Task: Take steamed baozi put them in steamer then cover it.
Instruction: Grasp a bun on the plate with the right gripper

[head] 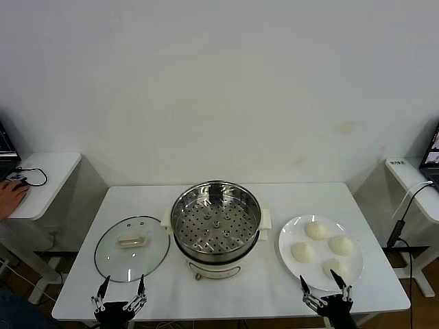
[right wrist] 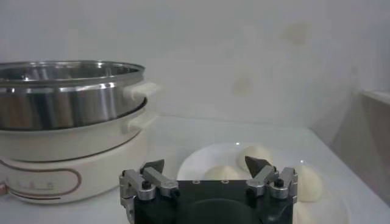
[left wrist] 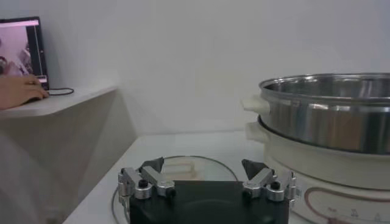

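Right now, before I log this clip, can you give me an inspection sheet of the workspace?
Surface: white table, dry and bare between the items.
Job's things: steamer at centre, open, perforated tray empty; cover lying flat on the table to its left; four steamed baozi on a white plate to its right.
Clutter: nothing seen.
Grippers: left claw open at the near edge in front of the cover; right claw open at the near edge by the plate; neither holds anything.
Cables: black cable on the left side desk; another at the right desk.
Surroundings: plain white wall; a person's hand on the left desk.
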Controlling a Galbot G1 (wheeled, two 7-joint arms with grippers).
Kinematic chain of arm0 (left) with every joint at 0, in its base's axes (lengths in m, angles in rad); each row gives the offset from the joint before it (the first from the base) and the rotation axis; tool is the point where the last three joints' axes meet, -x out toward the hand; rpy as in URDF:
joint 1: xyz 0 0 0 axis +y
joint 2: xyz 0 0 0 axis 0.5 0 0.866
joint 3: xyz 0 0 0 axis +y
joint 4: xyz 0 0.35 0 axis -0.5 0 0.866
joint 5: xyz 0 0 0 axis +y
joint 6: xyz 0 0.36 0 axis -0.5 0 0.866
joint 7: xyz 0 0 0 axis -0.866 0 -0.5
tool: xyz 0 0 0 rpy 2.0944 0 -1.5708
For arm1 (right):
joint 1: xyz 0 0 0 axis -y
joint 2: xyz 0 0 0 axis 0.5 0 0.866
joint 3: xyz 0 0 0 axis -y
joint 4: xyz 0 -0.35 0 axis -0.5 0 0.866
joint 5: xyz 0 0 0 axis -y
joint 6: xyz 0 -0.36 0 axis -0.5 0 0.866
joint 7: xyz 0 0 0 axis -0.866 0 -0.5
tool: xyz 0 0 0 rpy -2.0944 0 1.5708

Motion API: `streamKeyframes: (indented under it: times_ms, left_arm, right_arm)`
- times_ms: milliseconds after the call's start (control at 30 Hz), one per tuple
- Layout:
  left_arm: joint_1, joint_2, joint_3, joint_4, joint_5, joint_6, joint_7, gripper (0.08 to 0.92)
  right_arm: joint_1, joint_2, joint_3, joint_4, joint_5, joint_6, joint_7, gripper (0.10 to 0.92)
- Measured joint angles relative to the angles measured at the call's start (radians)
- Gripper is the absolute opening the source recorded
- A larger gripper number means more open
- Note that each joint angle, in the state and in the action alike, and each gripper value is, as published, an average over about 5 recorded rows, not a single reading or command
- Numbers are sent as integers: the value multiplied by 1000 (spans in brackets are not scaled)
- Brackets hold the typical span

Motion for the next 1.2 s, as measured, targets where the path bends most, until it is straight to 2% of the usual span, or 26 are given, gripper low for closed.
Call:
streamKeyframes:
  times_ms: [267, 533, 900, 1200]
  left_arm:
    - [-8, 10, -2, -12, 40, 49, 8, 823]
    - [-32, 19, -16, -33, 81, 97, 49, 823]
    - [-63, 39, -23, -63, 142, 129, 97, 823]
    - [-81, 46, -43, -72, 167, 138, 115, 823]
  right_arm:
    - [41, -66, 47, -2, -88, -61, 3, 823]
    - [120, -237, 115, -41, -219, -143, -66, 823]
    - [364, -579, 87, -226, -354, -169, -345, 823]
    - [736, -767, -184, -413, -401, -148, -595, 823]
